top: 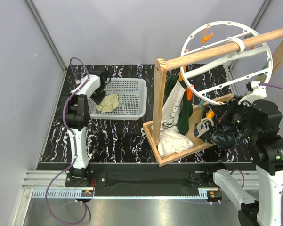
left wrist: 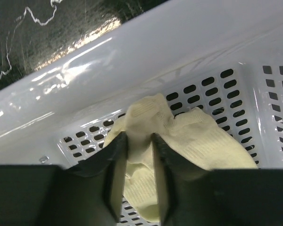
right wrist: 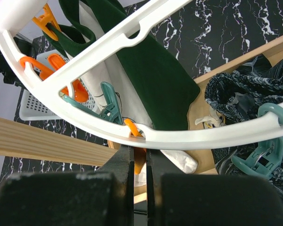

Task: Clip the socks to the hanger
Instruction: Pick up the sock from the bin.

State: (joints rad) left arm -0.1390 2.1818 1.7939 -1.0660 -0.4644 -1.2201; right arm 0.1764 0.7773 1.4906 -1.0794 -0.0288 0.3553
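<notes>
A pale yellow sock (top: 107, 102) lies crumpled in the white perforated basket (top: 132, 84). In the left wrist view a raised fold of the sock (left wrist: 202, 136) sits between my left gripper's (left wrist: 140, 141) fingers, which press on it from both sides. The hanger (top: 193, 35), a white ring with spokes and pegs, hangs on the wooden rod (top: 226, 49) at the right. Just under the hanger's rim (right wrist: 202, 136), my right gripper (right wrist: 140, 155) is shut on an orange peg (right wrist: 140, 162). From above, the right gripper (top: 212, 115) is at the ring's lower edge.
A wooden tray (top: 179, 150) holds a white cloth and the rod's upright post. A dark green-and-white garment (right wrist: 150, 70) hangs beside the ring. A dark patterned cloth (top: 226, 134) lies near the right arm. Teal pegs (right wrist: 110, 106) and other orange pegs (right wrist: 52, 23) hang from the ring.
</notes>
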